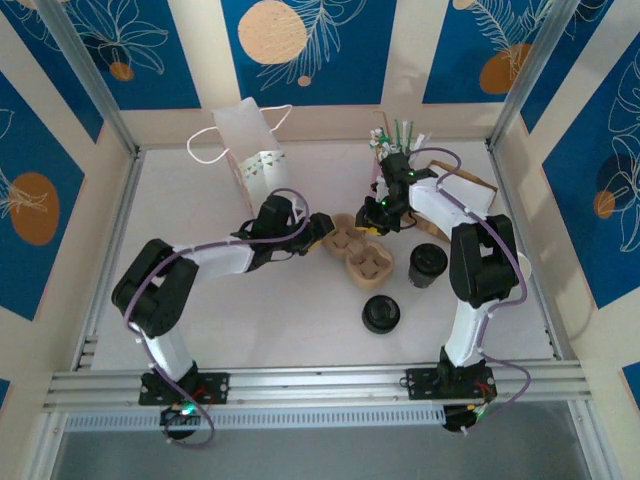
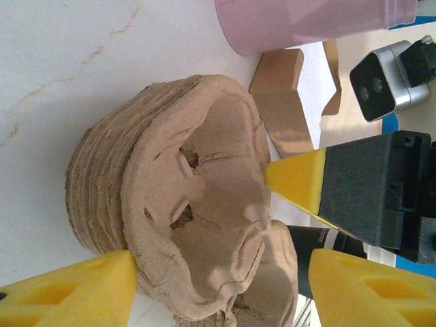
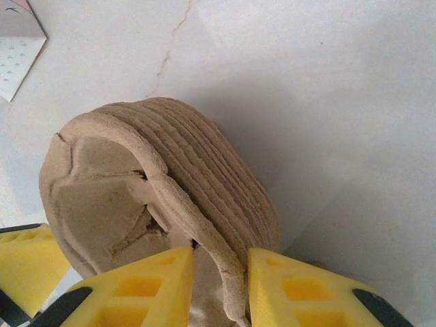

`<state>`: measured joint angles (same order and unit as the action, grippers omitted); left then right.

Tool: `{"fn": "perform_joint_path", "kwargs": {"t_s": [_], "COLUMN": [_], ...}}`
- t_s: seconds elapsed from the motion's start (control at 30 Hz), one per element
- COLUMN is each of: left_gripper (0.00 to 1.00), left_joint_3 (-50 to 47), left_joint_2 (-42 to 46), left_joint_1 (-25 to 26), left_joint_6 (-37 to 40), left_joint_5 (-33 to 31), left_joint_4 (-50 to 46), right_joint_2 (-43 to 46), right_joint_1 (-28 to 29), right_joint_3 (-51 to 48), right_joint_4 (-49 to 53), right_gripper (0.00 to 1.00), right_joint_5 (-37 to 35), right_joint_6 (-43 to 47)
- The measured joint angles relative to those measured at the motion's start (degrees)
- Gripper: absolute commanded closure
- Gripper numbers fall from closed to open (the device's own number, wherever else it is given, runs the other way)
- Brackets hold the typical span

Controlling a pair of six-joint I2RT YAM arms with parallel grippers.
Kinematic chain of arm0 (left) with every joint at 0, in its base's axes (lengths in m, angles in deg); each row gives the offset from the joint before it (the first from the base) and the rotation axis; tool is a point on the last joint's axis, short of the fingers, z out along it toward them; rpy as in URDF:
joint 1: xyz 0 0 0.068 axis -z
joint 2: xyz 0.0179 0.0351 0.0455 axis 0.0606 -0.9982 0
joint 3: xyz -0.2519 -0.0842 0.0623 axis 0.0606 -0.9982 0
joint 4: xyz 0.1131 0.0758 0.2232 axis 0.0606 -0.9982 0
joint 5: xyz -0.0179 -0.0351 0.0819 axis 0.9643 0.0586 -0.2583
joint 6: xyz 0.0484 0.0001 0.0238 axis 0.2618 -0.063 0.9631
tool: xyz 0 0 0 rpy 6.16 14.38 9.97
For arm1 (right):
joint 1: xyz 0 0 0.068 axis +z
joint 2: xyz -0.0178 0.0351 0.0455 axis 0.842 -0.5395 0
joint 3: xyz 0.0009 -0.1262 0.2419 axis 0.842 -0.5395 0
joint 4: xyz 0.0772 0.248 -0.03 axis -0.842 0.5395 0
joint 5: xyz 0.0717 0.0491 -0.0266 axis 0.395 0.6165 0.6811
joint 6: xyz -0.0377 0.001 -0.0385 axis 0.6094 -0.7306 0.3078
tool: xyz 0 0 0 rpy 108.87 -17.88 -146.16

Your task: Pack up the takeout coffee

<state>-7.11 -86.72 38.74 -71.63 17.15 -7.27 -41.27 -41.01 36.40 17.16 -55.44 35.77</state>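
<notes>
Nearest the lens, the yellow fingers point(image 3: 170, 279) of the right claw point(image 3: 221, 262) were seen closed on the rim of the top tray in a stack of brown moulded-pulp cup carriers point(image 3: 204, 184). The left claw point(image 2: 218, 276) was held wide open about the stack's other end, with nothing gripped. The small tapered paper takeout cup with a black band point(image 1: 428, 265) was found on the pale surface point(image 1: 250, 320), just right of the stack, with the flat round black lid point(image 1: 381, 313) lying apart. Packing was judged barely begun: tray separation, capping, seating and bagging in the white paper bag point(image 1: 250, 150) remained. The cup appeared upright, long axis vertical, mouth upward.
</notes>
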Motion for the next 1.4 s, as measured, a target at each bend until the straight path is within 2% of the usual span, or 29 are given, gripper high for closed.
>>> {"fn": "perform_joint_path", "kwargs": {"t_s": [0.8, 1.0, 1.27, 1.4], "left_gripper": [0.33, 0.34, 0.35, 0.35], "left_joint_3": [0.0, 0.0, -0.7, -1.3], "left_joint_2": [-1.4, -2.0, -3.1, -3.5], "left_joint_1": [0.4, 0.6, 0.7, 0.7], "left_joint_6": [-3.6, -3.6, -3.7, -4.3], "left_joint_5": [1.3, 1.3, 1.6, 2.1], "left_joint_4": [5.2, 5.9, 9.2, 11.0], "right_joint_2": [-0.3, -0.3, 0.8, 2.9], "right_joint_1": [1.2, 1.5, 2.1, 2.6], "right_joint_3": [0.3, 0.6, 1.4, 1.4], "right_joint_4": [-0.3, 0.2, 2.3, 3.6], "right_gripper": [0.71, 0.54, 0.51, 0.45], "right_joint_5": [0.4, 0.4, -1.5, -2.0], "right_joint_6": [-0.2, -0.7, -0.8, -0.6]}}
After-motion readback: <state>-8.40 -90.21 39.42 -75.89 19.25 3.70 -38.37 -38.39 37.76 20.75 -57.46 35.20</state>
